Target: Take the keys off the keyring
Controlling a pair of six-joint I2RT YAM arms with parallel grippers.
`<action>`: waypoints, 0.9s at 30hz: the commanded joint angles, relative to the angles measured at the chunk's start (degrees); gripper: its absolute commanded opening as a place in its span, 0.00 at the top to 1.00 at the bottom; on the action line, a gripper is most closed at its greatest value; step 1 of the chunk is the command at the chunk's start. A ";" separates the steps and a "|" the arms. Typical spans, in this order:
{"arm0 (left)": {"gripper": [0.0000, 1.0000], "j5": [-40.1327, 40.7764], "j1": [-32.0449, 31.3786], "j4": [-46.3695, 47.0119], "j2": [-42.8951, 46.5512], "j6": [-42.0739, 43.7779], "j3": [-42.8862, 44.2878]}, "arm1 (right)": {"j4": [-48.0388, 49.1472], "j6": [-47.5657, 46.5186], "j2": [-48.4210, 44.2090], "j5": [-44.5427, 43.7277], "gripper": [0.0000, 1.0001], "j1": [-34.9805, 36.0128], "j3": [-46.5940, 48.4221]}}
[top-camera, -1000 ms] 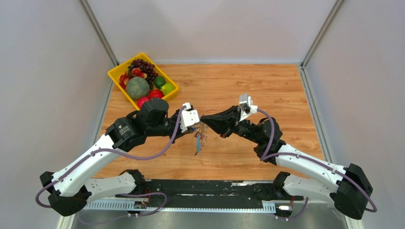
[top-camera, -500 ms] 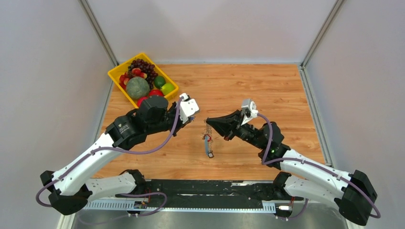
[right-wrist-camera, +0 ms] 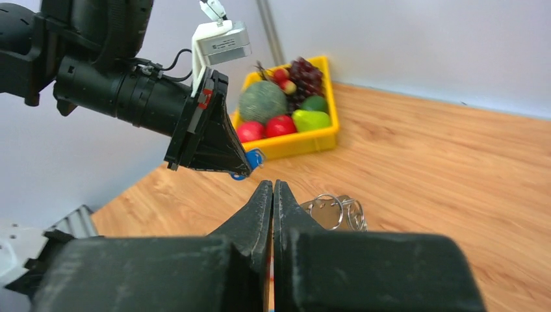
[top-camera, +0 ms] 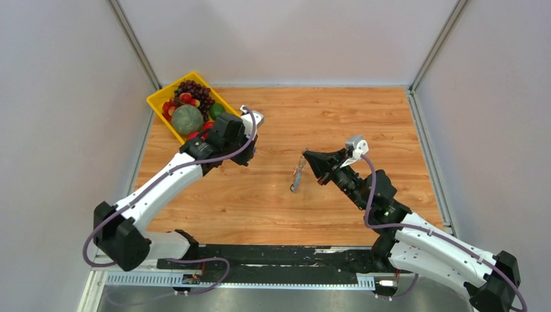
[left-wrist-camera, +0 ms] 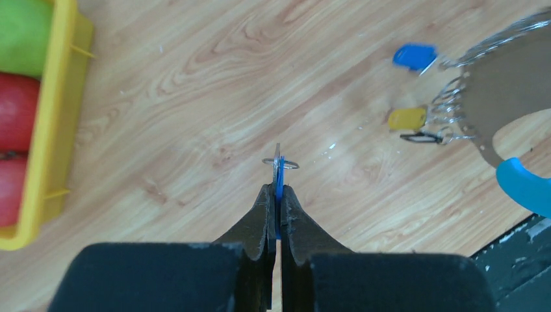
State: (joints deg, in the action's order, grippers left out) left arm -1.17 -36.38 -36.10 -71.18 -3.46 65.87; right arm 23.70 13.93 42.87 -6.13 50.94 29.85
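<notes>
A: What's changed vs a sec ago?
B: Arms are well apart now. Left tool (left-wrist-camera: 276, 190) is clenched on one blue-tagged key (left-wrist-camera: 279, 172), which is off the keyring (top-camera: 297, 178) and up near the fruit tray (top-camera: 167, 87).
A: And the ring?
B: Hangs from the right tool (top-camera: 308, 158), pinched shut on it, over mid-desk (top-camera: 338, 117). Other keys (left-wrist-camera: 407, 118) w/ blue, yellow, black tags are on it — one freed, rest to go.
</notes>
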 commanded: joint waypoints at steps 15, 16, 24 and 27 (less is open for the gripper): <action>0.84 -9.23 8.49 16.79 -15.65 -14.29 -5.87 | -8.05 -9.00 -6.62 -14.75 1.00 0.11 1.80; 0.83 -9.22 9.22 17.66 -15.74 -14.82 -6.51 | -8.17 -9.19 -6.27 -14.68 1.00 0.11 2.06; 0.01 -10.21 10.37 23.86 -12.45 -17.86 -10.08 | -11.42 -9.68 -1.07 -15.92 1.00 0.03 5.40; 0.00 -9.34 10.41 26.23 -7.18 -17.33 -12.58 | -12.54 -9.66 2.03 -16.26 1.00 -0.10 7.19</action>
State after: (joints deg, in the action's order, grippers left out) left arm -10.02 -25.87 -15.88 -85.56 -20.10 54.98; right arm 10.83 5.19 42.48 -20.40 50.92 32.29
